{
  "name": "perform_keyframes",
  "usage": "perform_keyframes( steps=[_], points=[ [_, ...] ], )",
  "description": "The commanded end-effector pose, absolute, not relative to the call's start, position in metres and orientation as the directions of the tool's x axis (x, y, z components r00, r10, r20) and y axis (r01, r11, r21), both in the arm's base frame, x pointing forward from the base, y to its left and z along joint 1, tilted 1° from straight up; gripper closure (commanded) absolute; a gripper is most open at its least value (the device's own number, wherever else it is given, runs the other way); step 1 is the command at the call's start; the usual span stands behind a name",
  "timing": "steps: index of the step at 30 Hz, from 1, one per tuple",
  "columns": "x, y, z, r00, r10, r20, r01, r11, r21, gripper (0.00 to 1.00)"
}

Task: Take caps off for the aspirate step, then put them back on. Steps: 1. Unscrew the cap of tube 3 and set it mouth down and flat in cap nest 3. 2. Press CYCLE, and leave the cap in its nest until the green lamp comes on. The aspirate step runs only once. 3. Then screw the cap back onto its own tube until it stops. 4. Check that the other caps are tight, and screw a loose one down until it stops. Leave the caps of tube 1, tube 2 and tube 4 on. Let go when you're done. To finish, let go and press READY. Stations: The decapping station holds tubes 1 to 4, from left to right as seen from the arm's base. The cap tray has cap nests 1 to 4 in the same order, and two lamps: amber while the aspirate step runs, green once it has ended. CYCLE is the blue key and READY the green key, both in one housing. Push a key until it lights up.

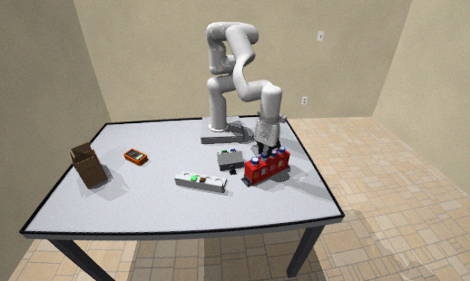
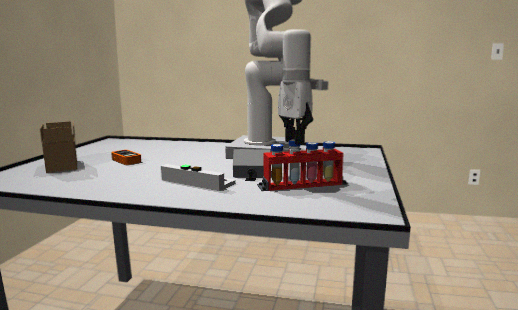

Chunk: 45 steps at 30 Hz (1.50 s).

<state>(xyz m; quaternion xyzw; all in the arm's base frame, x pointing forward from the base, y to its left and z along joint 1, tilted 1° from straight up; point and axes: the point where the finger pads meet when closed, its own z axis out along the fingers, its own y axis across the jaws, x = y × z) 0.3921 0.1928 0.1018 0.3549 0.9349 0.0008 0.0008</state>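
Observation:
The red decapping station [image 1: 267, 167] [image 2: 304, 169] holds four tubes with blue caps near the table's right side. My gripper [image 1: 264, 152] [image 2: 294, 139] points straight down over tube 3, second from the left in the exterior view. It is shut on the blue cap of tube 3 [image 2: 294, 145], which is at the tube's mouth; I cannot tell whether it is seated. The grey cap tray [image 1: 200, 181] [image 2: 194, 176] lies left of the station, and its nests look empty. Its green lamp [image 1: 193, 178] [image 2: 185, 166] is lit.
The grey key housing [image 1: 230, 159] [image 2: 246, 162] stands between the arm's base and the station, with a green key [image 1: 223, 151] and a blue key [image 1: 232, 150] on top. A cardboard box [image 1: 88, 165] and an orange device [image 1: 135, 156] lie at the far left.

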Motion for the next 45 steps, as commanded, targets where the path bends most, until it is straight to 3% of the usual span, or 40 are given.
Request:
perform_keyframes(
  steps=[1,26,27,45],
  points=[
    [0.3934,0.1936,0.1013,-0.748,0.663,0.008,0.664,0.748,0.011,1.00],
    [0.3935,0.1938,0.0953,-0.748,0.663,0.008,0.664,0.748,0.011,1.00],
    [0.3935,0.1938,0.0953,-0.748,0.663,0.008,0.664,0.748,0.011,0.54],
    [0.3935,0.1938,0.0953,-0.748,0.663,0.008,0.664,0.748,0.011,0.54]
  ],
)
